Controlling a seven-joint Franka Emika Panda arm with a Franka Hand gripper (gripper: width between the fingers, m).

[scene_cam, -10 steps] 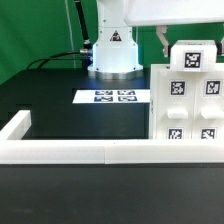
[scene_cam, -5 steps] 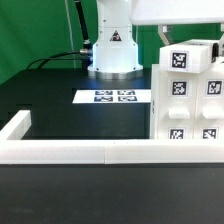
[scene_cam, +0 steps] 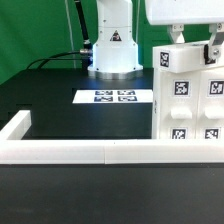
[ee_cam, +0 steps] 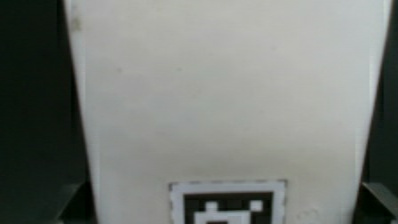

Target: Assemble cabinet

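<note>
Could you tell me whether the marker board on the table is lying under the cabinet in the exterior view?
No, the marker board lies flat on the black table, apart from the cabinet, which stands toward the exterior view's right.

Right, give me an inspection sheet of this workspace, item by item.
Surface: black table, low white border wall along its near edge.
Job's things: white cabinet with square tags, standing upright at the exterior view's right, against the wall.
Clutter: nothing seen; only the marker board lying flat.
Grippers: gripper directly above the cabinet, fingers reaching its top; closed on its white top block.
Cables: black cables behind, beside the robot base.
Surroundings: green backdrop.
</note>
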